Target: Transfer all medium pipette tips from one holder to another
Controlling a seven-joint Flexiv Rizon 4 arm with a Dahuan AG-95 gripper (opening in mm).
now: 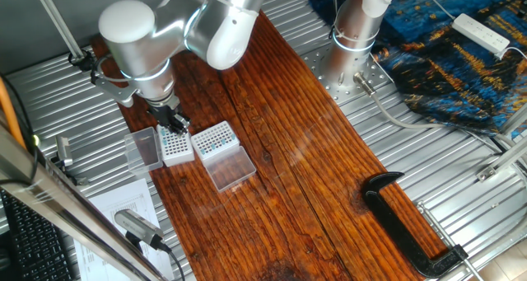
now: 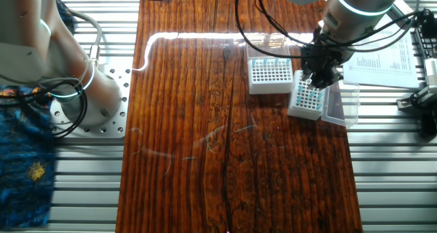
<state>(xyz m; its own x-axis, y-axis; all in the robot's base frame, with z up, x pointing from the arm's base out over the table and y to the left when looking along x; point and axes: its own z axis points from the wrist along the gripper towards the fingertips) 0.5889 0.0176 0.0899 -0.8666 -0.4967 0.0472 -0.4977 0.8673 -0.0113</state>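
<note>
The opaque white-sided holder [image 1: 176, 147] [image 2: 306, 100] stands near the table's edge, with its smoky lid [image 1: 145, 148] [image 2: 341, 104] lying open beside it. Teal medium pipette tips [image 2: 308, 96] show as dots in its grid. The other white-sided holder [image 1: 214, 139] [image 2: 269, 76] sits right next to it, with its flat clear lid [image 1: 231, 170] folded open. A row of teal tips [image 2: 270, 62] shows along one edge of that grid. My gripper [image 1: 171, 121] [image 2: 317, 78] hangs directly over the first white-sided holder, fingers pointing down and close together. Whether they hold a tip is too small to see.
A black clamp [image 1: 403, 223] lies at the far end of the wooden table [image 1: 296, 174]. Printed papers [image 2: 382, 55] and a keyboard [image 1: 33, 240] lie just off the table beside the holders. A second arm's base [image 1: 350, 50] stands on the metal surround.
</note>
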